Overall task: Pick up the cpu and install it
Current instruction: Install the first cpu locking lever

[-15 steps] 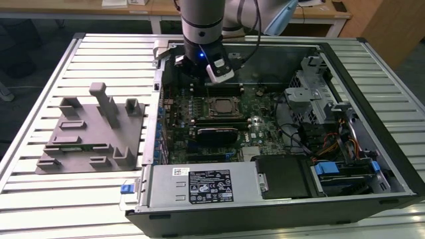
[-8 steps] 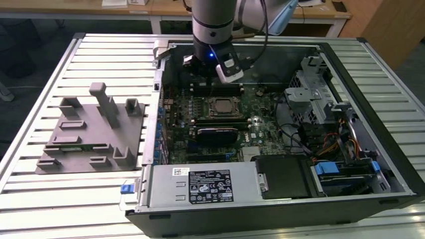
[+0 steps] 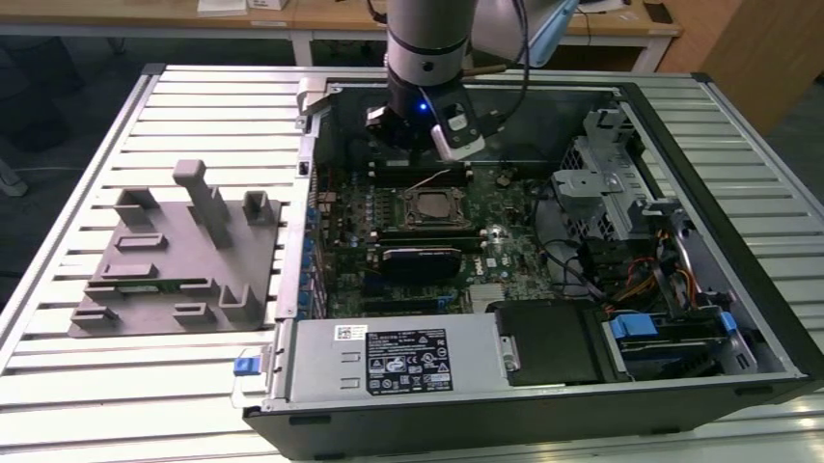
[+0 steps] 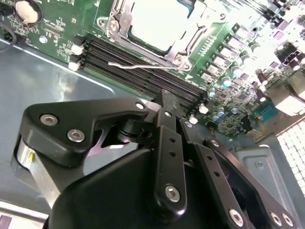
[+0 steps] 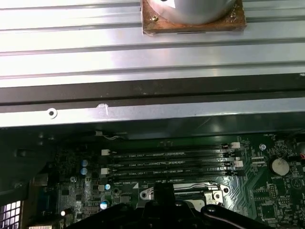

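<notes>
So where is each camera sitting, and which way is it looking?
Exterior view: off the arm, high up, looking down into the open computer case; the arm and tool hang over the motherboard, near the cpu.
First wrist view: on the arm, looking across the memory slots out to the slatted table; the black tool shows.
Second wrist view: on the arm, looking past the black tool at the cpu.
Shared: both wrist views show the tool and memory slots.

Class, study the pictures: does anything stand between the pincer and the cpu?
Nothing visible does. The cpu lies bare in its socket, and the pincer hangs above the memory slots beside it.
</notes>
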Controlling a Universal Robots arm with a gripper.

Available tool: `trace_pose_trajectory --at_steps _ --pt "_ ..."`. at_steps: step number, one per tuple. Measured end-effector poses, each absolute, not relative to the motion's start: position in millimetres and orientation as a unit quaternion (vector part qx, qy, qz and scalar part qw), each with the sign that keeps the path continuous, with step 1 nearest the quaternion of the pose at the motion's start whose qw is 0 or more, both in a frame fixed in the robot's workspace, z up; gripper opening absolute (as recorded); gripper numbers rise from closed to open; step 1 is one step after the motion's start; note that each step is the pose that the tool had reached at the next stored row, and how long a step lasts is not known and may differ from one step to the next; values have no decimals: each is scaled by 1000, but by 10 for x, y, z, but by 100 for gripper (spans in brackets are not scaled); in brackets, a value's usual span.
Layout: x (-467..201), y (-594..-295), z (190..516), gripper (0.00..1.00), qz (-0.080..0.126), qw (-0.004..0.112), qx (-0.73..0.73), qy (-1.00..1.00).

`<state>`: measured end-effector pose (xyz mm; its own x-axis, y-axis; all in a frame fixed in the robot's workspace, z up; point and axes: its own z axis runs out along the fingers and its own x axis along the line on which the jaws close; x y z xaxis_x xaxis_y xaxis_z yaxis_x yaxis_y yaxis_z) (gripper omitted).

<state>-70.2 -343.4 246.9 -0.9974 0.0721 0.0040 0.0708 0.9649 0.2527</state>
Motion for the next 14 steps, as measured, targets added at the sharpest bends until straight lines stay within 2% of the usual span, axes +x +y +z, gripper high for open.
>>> trace_pose_trajectory --at_steps 4,14 --pt "-701 -3434 2466 11 123 5 43 991" --pt "-701 -3434 2396 11 117 23 94 988"
